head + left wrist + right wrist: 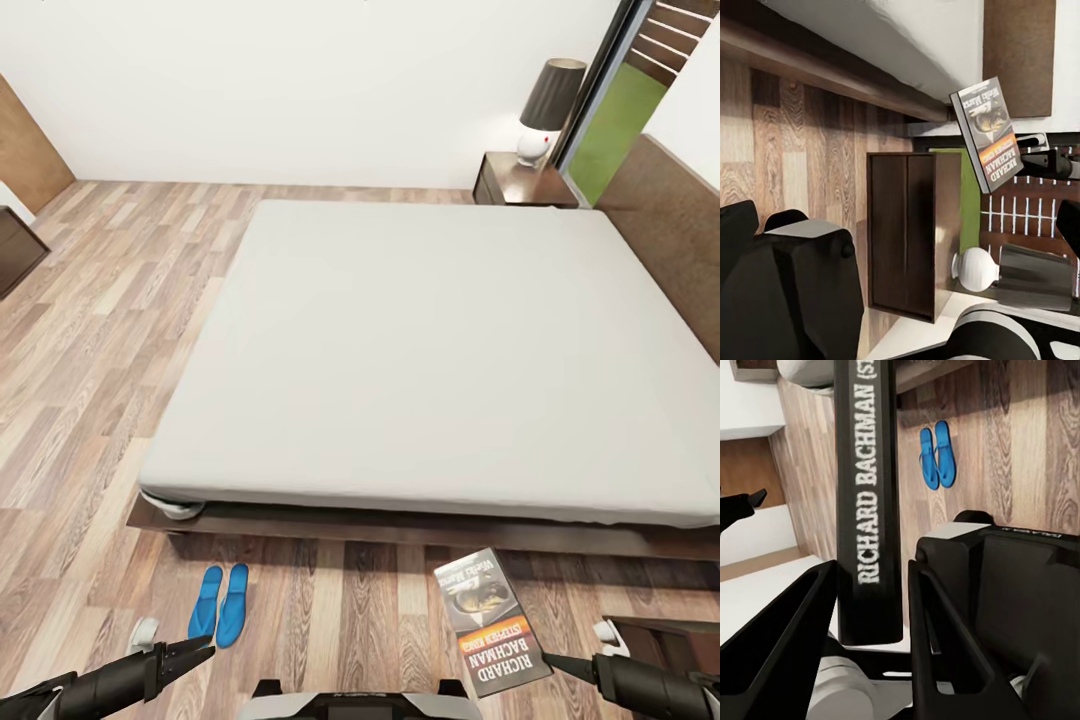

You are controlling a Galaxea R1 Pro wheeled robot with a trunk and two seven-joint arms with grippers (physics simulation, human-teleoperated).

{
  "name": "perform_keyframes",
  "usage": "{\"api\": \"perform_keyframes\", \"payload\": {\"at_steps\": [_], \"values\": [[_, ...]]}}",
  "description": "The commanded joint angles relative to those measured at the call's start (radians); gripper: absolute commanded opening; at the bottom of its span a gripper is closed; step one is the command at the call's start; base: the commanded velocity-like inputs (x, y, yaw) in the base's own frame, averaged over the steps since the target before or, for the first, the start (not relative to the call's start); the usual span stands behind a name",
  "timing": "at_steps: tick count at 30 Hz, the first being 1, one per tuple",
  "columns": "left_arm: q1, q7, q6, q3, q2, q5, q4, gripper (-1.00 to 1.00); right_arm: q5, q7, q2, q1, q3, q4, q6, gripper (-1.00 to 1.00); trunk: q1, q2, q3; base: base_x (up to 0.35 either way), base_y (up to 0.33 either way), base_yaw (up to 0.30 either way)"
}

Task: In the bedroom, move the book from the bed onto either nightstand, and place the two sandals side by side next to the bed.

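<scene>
Here the right gripper (pixel 870 607) clamps the Richard Bachman paperback (pixel 489 620); left gripper (pixel 200 650) parted above blue flip-flops (pixel 220 603) beside the bed frame (pixel 420 528) on wood-plank floor (pixel 100 330)

Both arms low and forward, short of the bed (pixel 430 350). Left gripper (pixel 205 650) bare, fingers parted, aimed rightward, toward the book side. Right gripper (pixel 874 607) clamped on the book (pixel 490 620), held just before the bed's near edge.
</scene>
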Motion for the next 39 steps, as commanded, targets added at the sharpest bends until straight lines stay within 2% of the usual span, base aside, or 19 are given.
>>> {"api": "perform_keyframes", "payload": {"at_steps": [1, 39], "values": [[-0.001, -0.004, 0.002, 0.008, 0.0, -0.01, 0.0, 1.0, -0.009, 0.002, -0.001, -0.001, 0.009, 0.0, 0.011, -1.0, 0.0, -0.001, 0.001, 0.0, 0.0, 0.0], [-0.001, -0.004, 0.002, 0.008, -0.014, -0.011, -0.001, 1.0, -0.008, -0.002, -0.001, -0.001, 0.009, 0.0, 0.011, -1.0, 0.0, -0.001, 0.062, 0.0, 0.0, 0.0]]}}
